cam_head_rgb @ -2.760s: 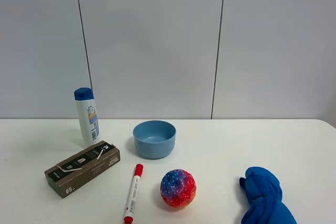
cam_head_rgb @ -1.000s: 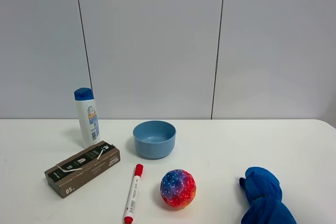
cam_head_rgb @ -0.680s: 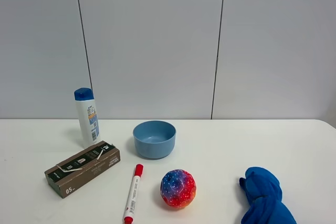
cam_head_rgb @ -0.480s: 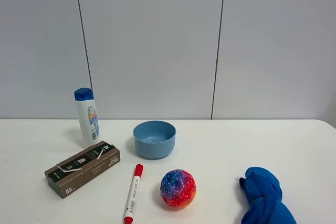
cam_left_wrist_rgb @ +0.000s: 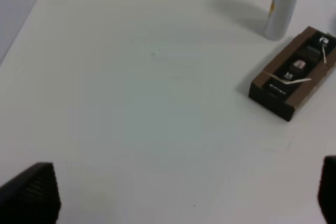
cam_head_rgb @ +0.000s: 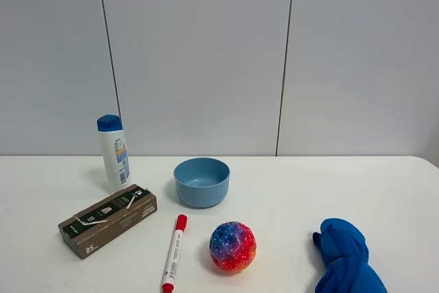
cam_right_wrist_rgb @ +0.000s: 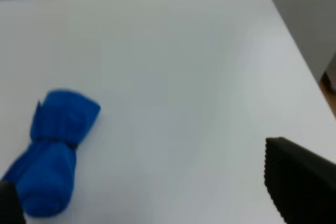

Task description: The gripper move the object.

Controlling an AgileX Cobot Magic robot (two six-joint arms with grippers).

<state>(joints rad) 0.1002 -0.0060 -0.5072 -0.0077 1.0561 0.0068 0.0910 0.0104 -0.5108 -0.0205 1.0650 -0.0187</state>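
The white shampoo bottle (cam_head_rgb: 113, 152) with a dark blue cap stands upright at the back left of the white table (cam_head_rgb: 288, 190). Its lower body shows in the left wrist view (cam_left_wrist_rgb: 285, 4). Neither gripper shows in the exterior high view. My left gripper (cam_left_wrist_rgb: 178, 198) is open and empty, its black fingertips (cam_left_wrist_rgb: 31, 195) wide apart, high over bare table well short of the bottle. My right gripper (cam_right_wrist_rgb: 152, 198) is open and empty, with both black fingertips (cam_right_wrist_rgb: 302, 187) in view, near the table's right side.
A brown box (cam_head_rgb: 108, 219) lies just in front of the bottle, also in the left wrist view (cam_left_wrist_rgb: 294, 72). A light blue bowl (cam_head_rgb: 201, 181), a red marker (cam_head_rgb: 174, 252), a multicoloured ball (cam_head_rgb: 232, 245) and a blue cloth (cam_head_rgb: 345, 259) lie across the table; the cloth shows in the right wrist view (cam_right_wrist_rgb: 55, 150).
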